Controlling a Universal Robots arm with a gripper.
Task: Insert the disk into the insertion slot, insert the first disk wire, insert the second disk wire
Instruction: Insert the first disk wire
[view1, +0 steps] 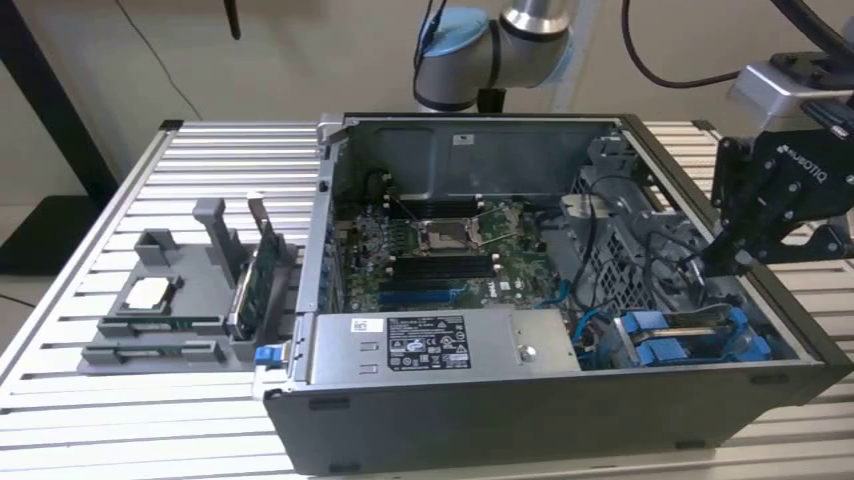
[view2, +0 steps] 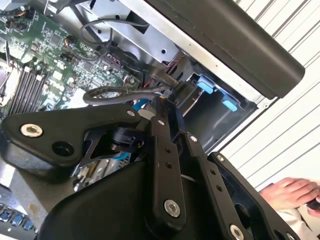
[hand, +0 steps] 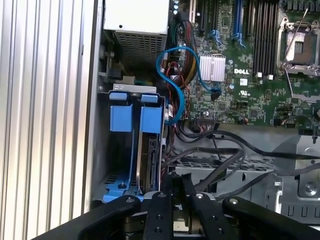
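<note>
Black, screw-studded pincer (hand: 177, 182) on silver-blue arm (view1: 497, 48).

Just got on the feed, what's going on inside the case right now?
The disk already sits in the insertion slot at the corner of the open computer case. The gripper is down beside that slot and looks shut on a black wire, holding its plug end near the disk. Whether the plug has seated cannot be seen.
</note>
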